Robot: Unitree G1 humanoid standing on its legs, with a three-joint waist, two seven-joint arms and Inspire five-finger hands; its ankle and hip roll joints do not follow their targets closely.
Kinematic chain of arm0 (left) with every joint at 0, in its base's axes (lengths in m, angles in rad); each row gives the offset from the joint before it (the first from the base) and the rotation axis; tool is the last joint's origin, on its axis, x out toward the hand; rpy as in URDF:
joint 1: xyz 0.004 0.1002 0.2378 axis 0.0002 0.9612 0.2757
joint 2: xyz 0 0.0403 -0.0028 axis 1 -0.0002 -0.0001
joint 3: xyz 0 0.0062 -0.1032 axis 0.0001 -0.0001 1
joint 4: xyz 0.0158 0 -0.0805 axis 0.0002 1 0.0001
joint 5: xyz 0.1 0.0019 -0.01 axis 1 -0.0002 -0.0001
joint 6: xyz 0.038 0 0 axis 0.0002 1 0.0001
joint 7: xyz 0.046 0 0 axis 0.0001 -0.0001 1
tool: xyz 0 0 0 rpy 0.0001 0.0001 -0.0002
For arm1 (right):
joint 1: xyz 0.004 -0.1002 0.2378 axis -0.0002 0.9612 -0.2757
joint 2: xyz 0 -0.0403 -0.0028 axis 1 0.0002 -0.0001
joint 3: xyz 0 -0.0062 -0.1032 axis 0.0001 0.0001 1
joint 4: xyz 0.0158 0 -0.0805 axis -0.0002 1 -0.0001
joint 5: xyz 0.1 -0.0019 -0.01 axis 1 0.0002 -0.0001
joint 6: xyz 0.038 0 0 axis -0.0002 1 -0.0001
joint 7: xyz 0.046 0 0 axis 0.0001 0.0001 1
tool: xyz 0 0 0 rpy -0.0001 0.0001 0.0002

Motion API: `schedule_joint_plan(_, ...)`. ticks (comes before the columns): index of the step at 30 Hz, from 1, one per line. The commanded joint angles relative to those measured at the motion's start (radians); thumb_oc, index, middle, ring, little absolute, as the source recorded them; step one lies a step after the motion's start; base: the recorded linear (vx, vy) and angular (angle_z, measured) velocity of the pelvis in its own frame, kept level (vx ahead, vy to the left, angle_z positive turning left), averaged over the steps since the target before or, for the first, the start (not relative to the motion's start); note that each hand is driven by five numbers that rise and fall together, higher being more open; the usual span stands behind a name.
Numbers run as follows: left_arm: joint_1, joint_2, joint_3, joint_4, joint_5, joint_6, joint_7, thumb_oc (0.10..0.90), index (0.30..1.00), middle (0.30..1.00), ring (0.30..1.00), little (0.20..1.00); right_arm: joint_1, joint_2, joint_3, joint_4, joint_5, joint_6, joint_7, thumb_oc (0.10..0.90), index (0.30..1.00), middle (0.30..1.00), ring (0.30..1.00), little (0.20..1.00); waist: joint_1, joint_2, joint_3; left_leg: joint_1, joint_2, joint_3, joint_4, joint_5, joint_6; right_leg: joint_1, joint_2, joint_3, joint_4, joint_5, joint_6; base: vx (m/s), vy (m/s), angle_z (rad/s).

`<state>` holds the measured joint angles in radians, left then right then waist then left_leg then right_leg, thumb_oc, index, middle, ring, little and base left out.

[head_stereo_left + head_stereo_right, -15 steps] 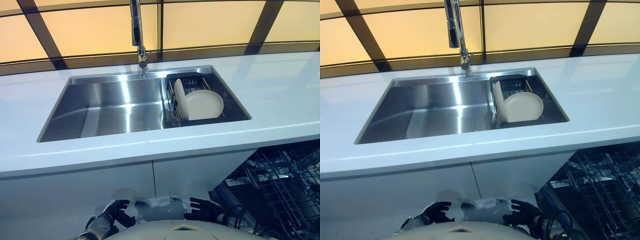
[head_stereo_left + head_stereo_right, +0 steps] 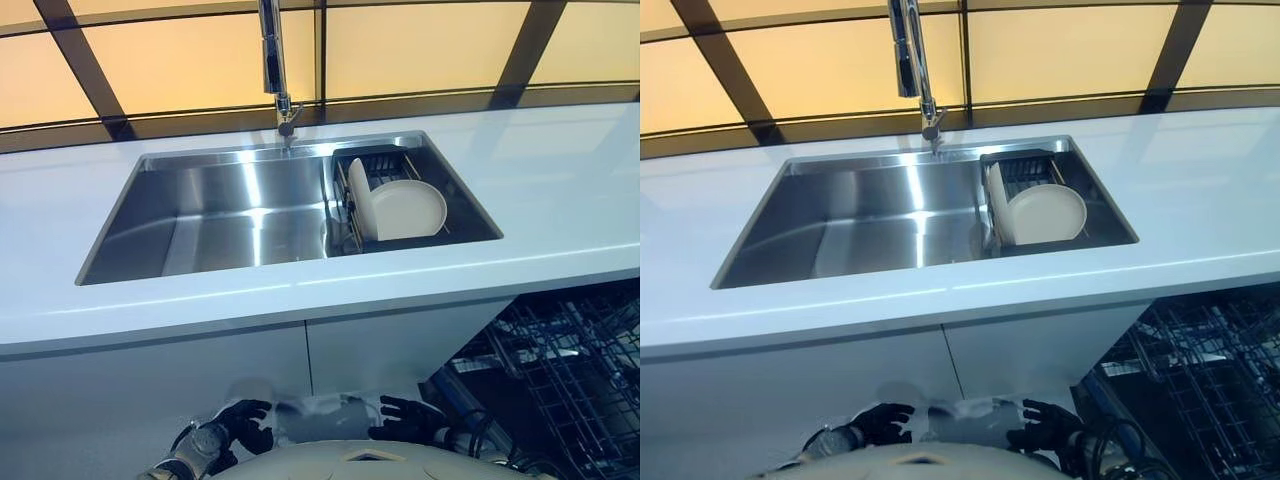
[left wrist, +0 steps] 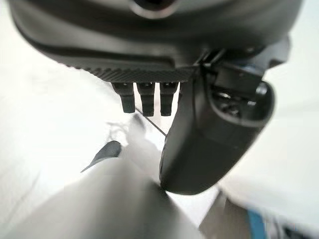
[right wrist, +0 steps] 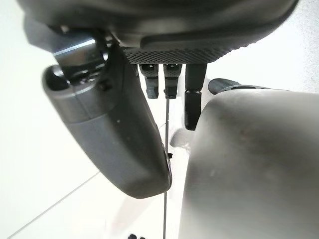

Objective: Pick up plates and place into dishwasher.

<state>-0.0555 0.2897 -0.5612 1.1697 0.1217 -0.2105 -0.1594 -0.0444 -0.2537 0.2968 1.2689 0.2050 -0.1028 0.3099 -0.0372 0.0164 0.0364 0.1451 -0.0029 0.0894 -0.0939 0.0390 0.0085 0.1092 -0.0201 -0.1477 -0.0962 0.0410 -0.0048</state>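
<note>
One hand, your left hand (image 2: 238, 425), hung low in front of the white cabinet doors (image 2: 150, 385), its fingers loose and apart with nothing in them. Above it, the steel sink (image 2: 200, 225) sat sunk into the white counter (image 2: 560, 190), with the faucet (image 2: 272, 60) rising behind its back rim. At the sink's right end a wire dish rack (image 2: 385, 162) held the upright plate (image 2: 358, 195), standing on edge at the rack's left side, and the tilted plate (image 2: 408, 208), leaning just beside it with its face showing. You had neither hand near them. Your right hand (image 2: 405, 420) hung low too, fingers relaxed and empty. Farthest right, below the counter, the dishwasher rack (image 2: 570, 370) stood pulled out, well apart from the dish rack.
</note>
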Motion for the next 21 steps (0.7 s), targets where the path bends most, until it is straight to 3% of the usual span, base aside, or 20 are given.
schedule_joint_plan(1, -0.091, 0.001, -0.073, -0.160, 0.003, -0.110, -0.138, 0.800, 0.900, 0.900, 0.900, 0.900, -0.040, -0.009, 0.073, 0.020, -0.031, 0.026, 0.040, 0.800, 0.900, 0.900, 0.900, 0.900, -0.016, 0.023, 0.042, -0.015, -0.017, -0.038, 0.007, -0.065, 0.019, 0.005, 0.015, 0.031, 0.027, -0.044, 0.048, 0.00, 0.000, 0.00)
schedule_joint_plan(2, -0.095, 0.012, -0.082, -0.190, 0.003, -0.121, -0.163, 0.800, 0.900, 0.900, 0.900, 0.900, -0.040, -0.012, 0.073, 0.017, -0.030, 0.028, 0.041, 0.800, 0.900, 0.900, 0.900, 0.900, -0.017, 0.025, 0.043, -0.015, -0.016, -0.038, 0.007, -0.065, 0.019, 0.004, 0.015, 0.032, 0.028, -0.044, 0.048, 0.00, 0.000, 0.00)
schedule_joint_plan(4, -0.114, 0.061, -0.120, -0.359, -0.028, -0.046, -0.227, 0.800, 0.900, 0.900, 0.900, 0.900, -0.040, -0.025, 0.071, 0.008, -0.030, 0.033, 0.044, 0.800, 0.900, 0.900, 0.900, 0.900, -0.017, 0.034, 0.045, -0.017, -0.017, -0.040, 0.007, -0.064, 0.021, 0.002, 0.015, 0.032, 0.029, -0.045, 0.050, 0.00, 0.000, 0.00)
schedule_joint_plan(5, -0.142, 0.131, -0.156, -0.523, -0.017, -0.010, -0.287, 0.800, 0.900, 0.900, 0.900, 0.900, -0.036, -0.034, 0.069, 0.002, -0.030, 0.034, 0.045, 0.800, 0.900, 0.900, 0.900, 0.900, -0.017, 0.041, 0.047, -0.019, -0.017, -0.045, 0.007, -0.063, 0.023, 0.000, 0.015, 0.032, 0.032, -0.045, 0.052, 0.00, 0.000, 0.00)
schedule_joint_plan(7, -0.157, 0.160, -0.169, -0.583, -0.030, 0.008, -0.305, 0.800, 0.900, 0.900, 0.900, 0.900, -0.034, -0.036, 0.070, 0.000, -0.030, 0.034, 0.043, 0.800, 0.900, 0.900, 0.900, 0.900, -0.017, 0.044, 0.047, -0.019, -0.017, -0.048, 0.007, -0.062, 0.024, 0.000, 0.015, 0.033, 0.033, -0.045, 0.053, 0.00, 0.000, 0.00)
schedule_joint_plan(8, -0.190, 0.214, -0.175, -0.706, -0.049, 0.047, -0.356, 0.800, 0.900, 0.900, 0.900, 0.900, -0.031, -0.036, 0.070, -0.003, -0.028, 0.035, 0.039, 0.800, 0.900, 0.900, 0.900, 0.900, -0.016, 0.047, 0.046, -0.020, -0.018, -0.053, 0.007, -0.062, 0.026, 0.000, 0.014, 0.032, 0.033, -0.044, 0.054, 0.00, 0.000, 0.00)
schedule_joint_plan(9, -0.256, 0.291, -0.167, -0.928, -0.087, 0.132, -0.466, 0.800, 0.900, 0.900, 0.900, 0.900, -0.022, -0.032, 0.070, -0.002, -0.020, 0.028, 0.028, 0.800, 0.900, 0.900, 0.900, 0.900, -0.014, 0.051, 0.044, -0.023, -0.021, -0.062, 0.007, -0.062, 0.031, -0.003, 0.011, 0.030, 0.035, -0.043, 0.056, 0.00, 0.000, 0.00)
schedule_joint_plan(13, -0.351, 0.379, -0.118, -1.300, -0.197, 0.296, -0.629, 0.800, 0.900, 0.900, 0.900, 0.900, -0.005, -0.021, 0.058, 0.009, -0.002, 0.015, 0.006, 0.800, 0.900, 0.900, 0.900, 0.900, -0.008, 0.055, 0.035, -0.028, -0.030, -0.081, 0.007, -0.059, 0.039, 0.001, 0.007, 0.028, 0.027, -0.035, 0.061, 0.00, -0.007, 0.05)
schedule_joint_plan(16, -0.417, 0.421, -0.087, -1.444, -0.315, 0.330, -0.682, 0.800, 0.900, 0.900, 0.900, 0.900, 0.011, -0.014, 0.056, 0.009, 0.013, 0.016, -0.010, 0.800, 0.900, 0.900, 0.900, 0.900, -0.005, 0.055, 0.025, -0.028, -0.033, -0.092, 0.007, -0.060, 0.040, 0.008, 0.006, 0.026, 0.017, -0.029, 0.064, 0.01, -0.011, 0.09)
schedule_joint_plan(21, -0.509, 0.414, -0.065, -1.556, -0.541, 0.377, -0.753, 0.800, 0.900, 0.900, 0.900, 0.900, 0.029, -0.006, 0.070, -0.008, 0.031, 0.030, -0.025, 0.800, 0.900, 0.900, 0.900, 0.900, -0.010, 0.051, 0.008, -0.025, -0.031, -0.092, 0.007, -0.065, 0.035, 0.016, 0.006, 0.027, 0.009, -0.026, 0.064, 0.02, -0.017, 0.11)
